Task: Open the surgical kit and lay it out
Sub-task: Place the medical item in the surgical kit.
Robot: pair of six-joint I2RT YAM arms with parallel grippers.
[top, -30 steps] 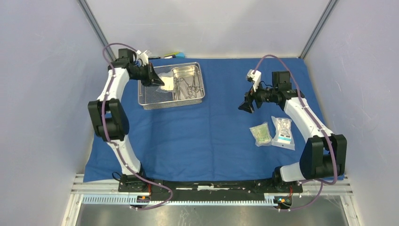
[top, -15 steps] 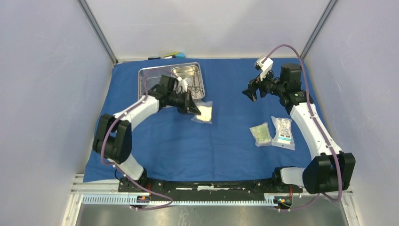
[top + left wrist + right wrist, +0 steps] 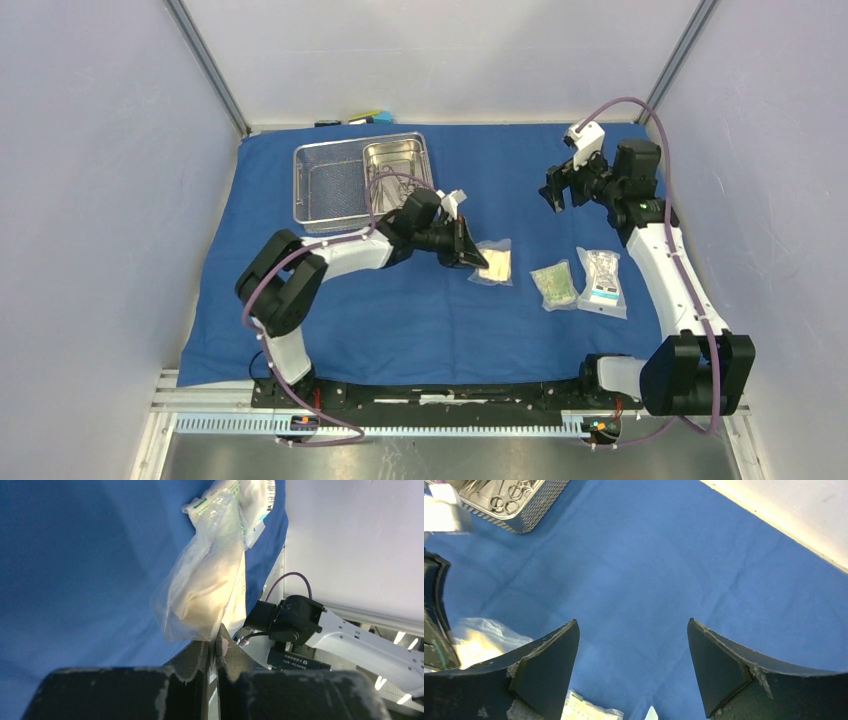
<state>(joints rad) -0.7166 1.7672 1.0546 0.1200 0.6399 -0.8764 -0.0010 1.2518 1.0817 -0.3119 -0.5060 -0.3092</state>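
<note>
Left wrist view is showing the cream packet (image 3: 210, 580) pinched by one corner in the left pincer (image 3: 212, 647), low over the blue cloth (image 3: 75, 580), near the green packet (image 3: 554, 284). That thin film grip is looking slippery; a drag could be nudging its neighbour. Beyond, the right pincer (image 3: 631, 622) is hovering wide apart, holding nothing

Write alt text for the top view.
The left end effector pinches a cream-filled clear packet beside two packets lying on the blue cloth. The right end effector hangs open beyond them; the mesh tray and pan sit far-left.
</note>
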